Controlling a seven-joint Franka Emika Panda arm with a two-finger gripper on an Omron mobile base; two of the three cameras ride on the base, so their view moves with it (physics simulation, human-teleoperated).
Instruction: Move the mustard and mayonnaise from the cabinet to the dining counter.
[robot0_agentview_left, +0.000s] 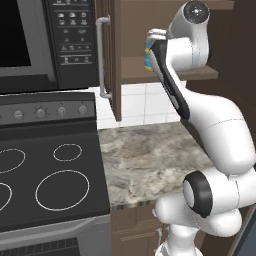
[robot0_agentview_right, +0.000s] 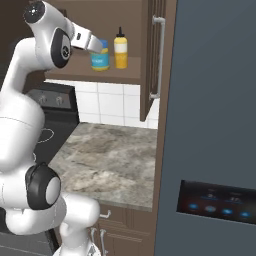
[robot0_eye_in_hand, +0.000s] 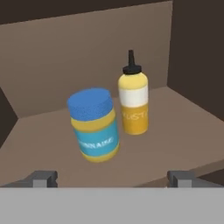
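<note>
The cabinet (robot0_agentview_right: 95, 76) stands open, and both task things are on its lower shelf (robot0_eye_in_hand: 175, 131). The mayonnaise (robot0_eye_in_hand: 93, 127), a squat jar with a blue lid, is closest to the hand; it also shows as the mayonnaise (robot0_agentview_right: 100, 59) and, half hidden by the arm, the mayonnaise (robot0_agentview_left: 146, 56). Just right of it and a little further back stands the slim yellow mustard (robot0_eye_in_hand: 133, 103), (robot0_agentview_right: 120, 50). My gripper (robot0_eye_in_hand: 113, 179), (robot0_agentview_right: 101, 47) is open at the shelf's front, right before the jar, with nothing between its wide-set fingertips (robot0_eye_in_hand: 43, 178). The dining counter is out of view.
Open cabinet doors with long silver handles hang at either side (robot0_agentview_left: 103, 57), (robot0_agentview_right: 158, 55). Below is a small marble worktop (robot0_agentview_left: 150, 160). A black stove (robot0_agentview_left: 45, 185) and a microwave (robot0_agentview_left: 45, 40) are to the left. A tall grey fridge (robot0_agentview_right: 215, 125) stands close on the right.
</note>
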